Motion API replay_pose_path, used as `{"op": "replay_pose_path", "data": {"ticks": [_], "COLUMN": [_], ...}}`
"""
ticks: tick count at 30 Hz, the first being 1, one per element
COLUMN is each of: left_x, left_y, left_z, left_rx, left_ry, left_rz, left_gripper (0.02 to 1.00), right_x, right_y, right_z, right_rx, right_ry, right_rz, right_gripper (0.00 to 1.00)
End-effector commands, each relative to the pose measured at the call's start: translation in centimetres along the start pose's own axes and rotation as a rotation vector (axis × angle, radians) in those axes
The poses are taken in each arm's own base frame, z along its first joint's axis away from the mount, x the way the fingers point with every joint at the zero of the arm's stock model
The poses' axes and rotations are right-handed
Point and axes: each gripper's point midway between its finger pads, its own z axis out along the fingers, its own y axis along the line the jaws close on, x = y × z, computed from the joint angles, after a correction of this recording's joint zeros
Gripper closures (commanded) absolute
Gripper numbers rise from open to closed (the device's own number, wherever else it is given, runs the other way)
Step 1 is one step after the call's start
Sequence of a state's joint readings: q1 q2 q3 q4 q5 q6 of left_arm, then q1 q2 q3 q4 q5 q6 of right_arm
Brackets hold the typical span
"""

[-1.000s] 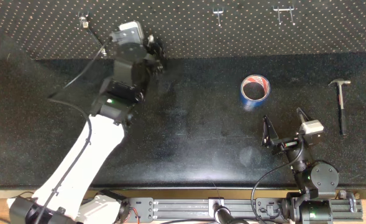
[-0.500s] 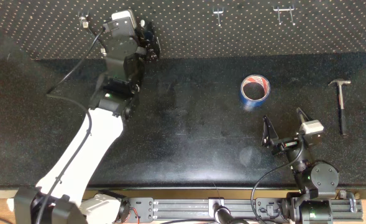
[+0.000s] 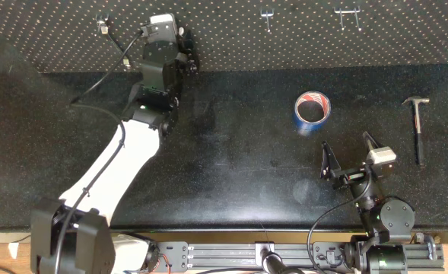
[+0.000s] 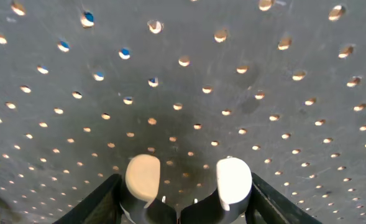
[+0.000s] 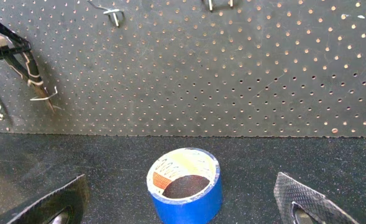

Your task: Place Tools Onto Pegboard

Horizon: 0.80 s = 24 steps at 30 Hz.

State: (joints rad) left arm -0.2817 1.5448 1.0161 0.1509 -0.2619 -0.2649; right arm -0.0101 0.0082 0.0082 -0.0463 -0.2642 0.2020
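Left pincer (image 4: 189, 176) closed on a tool, facing pegboard (image 4: 232, 81); right pincer (image 3: 349, 156) spread, low, facing tape roll (image 5: 184, 183)

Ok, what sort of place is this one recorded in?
Probably a workshop-style bench set up for robot trials: a pegboard with metal hooks stands behind a dark worktop, and a hammer and a roll of tape lie on it.

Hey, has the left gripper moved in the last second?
Yes. In the top view the left gripper has shifted up the picture, from the lower edge of the pegboard to farther up its face.
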Motion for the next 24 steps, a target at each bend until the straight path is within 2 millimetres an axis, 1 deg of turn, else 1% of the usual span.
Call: {"op": "replay_pose_path", "data": {"ticks": [1,5,8,9,10,11,12,13,14,16,17,18,20,21,22,23,24], "left_x": [0.0,2.0,2.0,1.8,1.4,1.2,1.1,1.0,1.0,1.1,1.3,1.3,0.2,-0.7,-1.1,-1.0,-0.7], "left_y": [0.4,0.6,0.5,0.5,0.4,0.3,0.3,0.3,0.3,0.3,0.3,0.3,0.2,0.5,1.3,2.6,3.6], "left_z": [1.2,2.4,2.5,2.5,2.5,2.5,2.5,2.5,2.5,2.5,2.5,2.5,1.8,0.6,-1.0,-3.1,-4.5], "left_rx": [-0.026,-0.035,-0.035,-0.032,-0.028,-0.025,-0.024,-0.023,-0.024,-0.025,-0.026,-0.026,-0.021,-0.025,-0.04,-0.061,-0.077], "left_ry": [-0.002,0.043,0.042,0.031,0.016,0.006,0.002,0.001,0.001,0.005,0.01,0.011,-0.01,-0.015,0.009,0.036,0.045], "left_rz": [0.018,0.031,0.03,0.028,0.023,0.02,0.019,0.019,0.019,0.02,0.021,0.022,0.016,0.014,0.018,0.02,0.017], "left_gripper": [0.991,0.989,0.989,0.822,0.822,0.617,0.529,0.404,0.321,0.082,0.023,0.023,0.025,0.023,0.023,0.023,0.023], "right_x": [0.1,0.1,0.1,0.1,0.1,0.1,0.1,0.1,0.1,0.1,0.1,0.1,0.1,0.1,0.1,0.1,0.1], "right_y": [0.3,0.3,0.3,0.3,0.3,0.3,0.3,0.3,0.3,0.3,0.3,0.3,0.3,0.3,0.3,0.3,0.3], "right_z": [0.0,0.0,0.0,0.0,0.0,0.0,0.0,0.0,0.0,0.0,0.0,0.0,0.0,0.0,0.0,0.0,0.0], "right_rx": [-0.016,-0.016,-0.016,-0.016,-0.016,-0.016,-0.016,-0.016,-0.016,-0.016,-0.016,-0.016,-0.016,-0.016,-0.016,-0.016,-0.016], "right_ry": [0.002,0.002,0.002,0.002,0.002,0.002,0.002,0.002,0.002,0.002,0.002,0.002,0.002,0.002,0.002,0.002,0.002], "right_rz": [0.01,0.01,0.01,0.01,0.01,0.01,0.01,0.01,0.01,0.01,0.01,0.01,0.01,0.01,0.01,0.01,0.01], "right_gripper": [0.025,0.025,0.025,0.025,0.025,0.025,0.025,0.025,0.025,0.025,0.025,0.025,0.025,0.025,0.025,0.025,0.025]}}
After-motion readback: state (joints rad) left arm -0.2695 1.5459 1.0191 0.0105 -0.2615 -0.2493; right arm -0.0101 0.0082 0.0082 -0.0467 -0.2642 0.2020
